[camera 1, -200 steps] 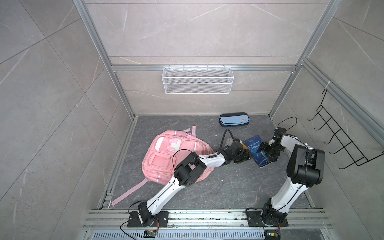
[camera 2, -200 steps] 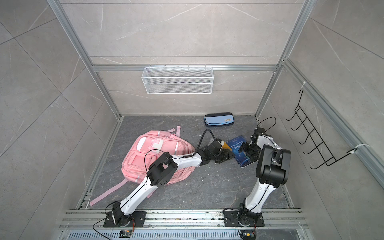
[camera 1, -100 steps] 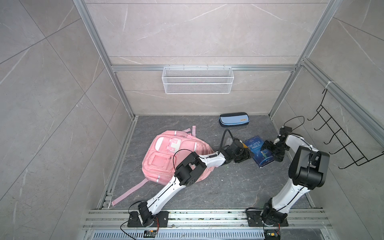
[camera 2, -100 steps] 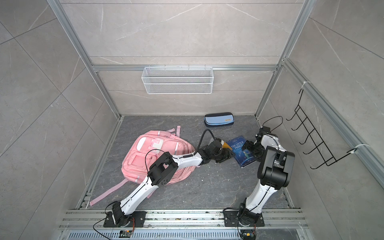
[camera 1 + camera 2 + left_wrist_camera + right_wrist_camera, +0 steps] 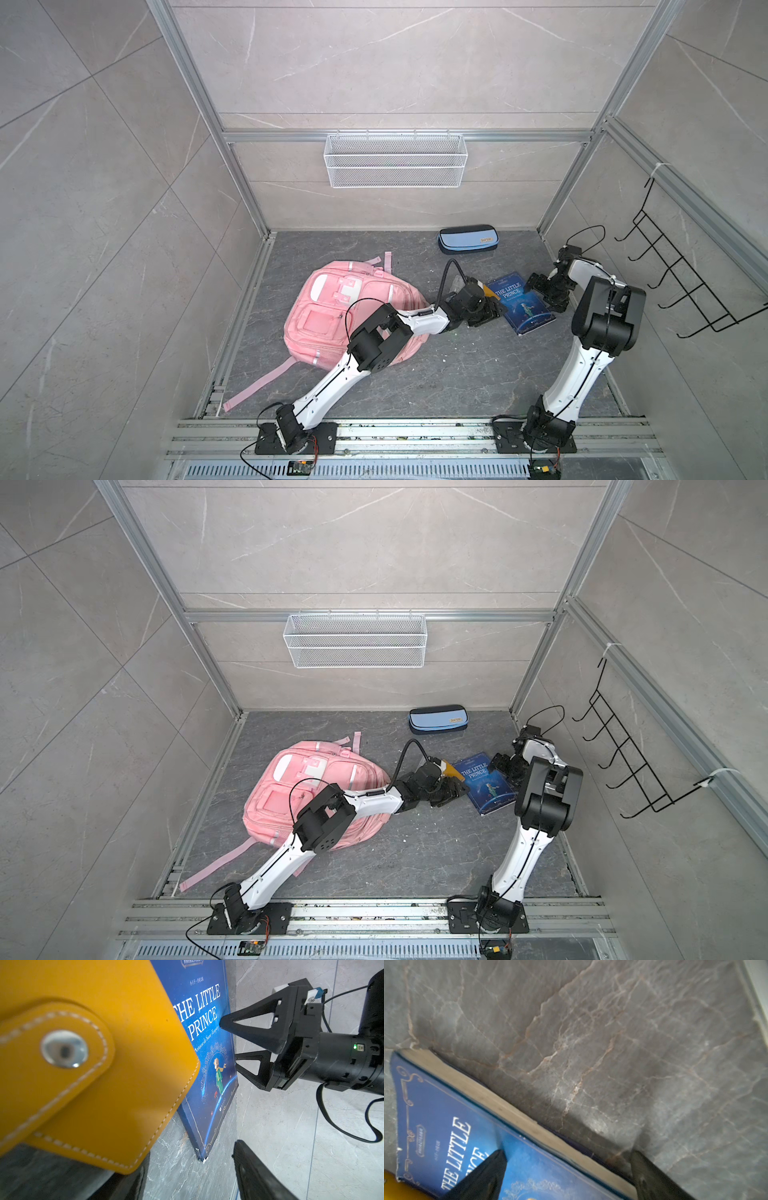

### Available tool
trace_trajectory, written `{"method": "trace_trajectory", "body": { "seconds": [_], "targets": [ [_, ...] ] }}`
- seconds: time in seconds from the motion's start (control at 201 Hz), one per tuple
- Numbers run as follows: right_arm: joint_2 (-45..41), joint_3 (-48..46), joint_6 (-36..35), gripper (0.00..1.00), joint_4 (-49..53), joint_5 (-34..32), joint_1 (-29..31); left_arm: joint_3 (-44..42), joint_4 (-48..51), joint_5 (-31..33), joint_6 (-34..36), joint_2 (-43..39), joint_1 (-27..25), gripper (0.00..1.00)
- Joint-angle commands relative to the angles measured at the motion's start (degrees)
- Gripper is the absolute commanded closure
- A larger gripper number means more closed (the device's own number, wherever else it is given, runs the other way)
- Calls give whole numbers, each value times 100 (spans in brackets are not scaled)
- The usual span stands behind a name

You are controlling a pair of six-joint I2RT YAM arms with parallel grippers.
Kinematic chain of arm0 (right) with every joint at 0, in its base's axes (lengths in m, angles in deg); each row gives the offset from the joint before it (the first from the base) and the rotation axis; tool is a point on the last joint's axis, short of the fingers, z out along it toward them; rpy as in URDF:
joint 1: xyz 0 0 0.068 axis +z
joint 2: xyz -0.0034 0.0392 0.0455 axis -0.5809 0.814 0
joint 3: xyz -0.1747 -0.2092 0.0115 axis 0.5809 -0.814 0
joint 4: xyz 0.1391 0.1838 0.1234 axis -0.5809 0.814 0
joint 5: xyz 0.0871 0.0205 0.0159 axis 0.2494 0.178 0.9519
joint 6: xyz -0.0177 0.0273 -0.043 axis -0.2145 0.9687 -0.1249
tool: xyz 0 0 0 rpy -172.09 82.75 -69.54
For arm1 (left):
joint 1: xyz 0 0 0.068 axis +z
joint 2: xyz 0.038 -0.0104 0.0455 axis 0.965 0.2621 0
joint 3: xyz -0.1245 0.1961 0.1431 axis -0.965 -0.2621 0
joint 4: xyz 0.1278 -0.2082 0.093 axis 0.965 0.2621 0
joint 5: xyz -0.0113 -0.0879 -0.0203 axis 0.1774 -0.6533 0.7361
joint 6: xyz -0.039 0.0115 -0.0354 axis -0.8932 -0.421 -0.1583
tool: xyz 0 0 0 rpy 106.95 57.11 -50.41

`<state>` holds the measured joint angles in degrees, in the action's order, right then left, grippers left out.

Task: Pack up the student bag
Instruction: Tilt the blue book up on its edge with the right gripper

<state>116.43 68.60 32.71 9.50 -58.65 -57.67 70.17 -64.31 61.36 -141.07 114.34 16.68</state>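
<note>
Student bag (image 5: 328, 307) lies left, unpacked. Right pincer (image 5: 228, 1041) open astride book (image 5: 523, 305) edge: close next. Left pincer (image 5: 488, 313) grip unclear.

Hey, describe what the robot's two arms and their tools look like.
Both the left arm and right arm have white links, chunky black joints and thin black cables. The right tool has black triangular open-frame fingers; a green light glows behind it.

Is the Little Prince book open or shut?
Shut. The book lies flat on the grey floor, front cover up with the whole title showing. In the right wrist view, its page edges look pressed together.
</note>
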Motion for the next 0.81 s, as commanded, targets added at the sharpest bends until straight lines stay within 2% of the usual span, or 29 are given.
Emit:
{"method": "trace_trajectory", "body": {
  "seconds": [0.0,0.194,0.324,0.578,0.702,0.802],
  "targets": [
    [150,-4,-70,6,273,151,48,-185,736,19,-72,159,30,32],
    [-402,-1033,235,18,20,572,391,309,823,-96,-89,409,34,32],
    [-837,-1988,620,37,-385,862,466,444,857,-112,-184,515,44,33],
    [-1358,-2981,703,65,-608,1202,479,375,614,-243,-252,516,91,34],
    [-1622,-3552,808,69,-793,1325,510,481,977,-329,-77,363,76,34],
    [-1797,-3915,856,70,-936,1460,542,25,1329,-420,90,-84,79,35]
  ]
}}
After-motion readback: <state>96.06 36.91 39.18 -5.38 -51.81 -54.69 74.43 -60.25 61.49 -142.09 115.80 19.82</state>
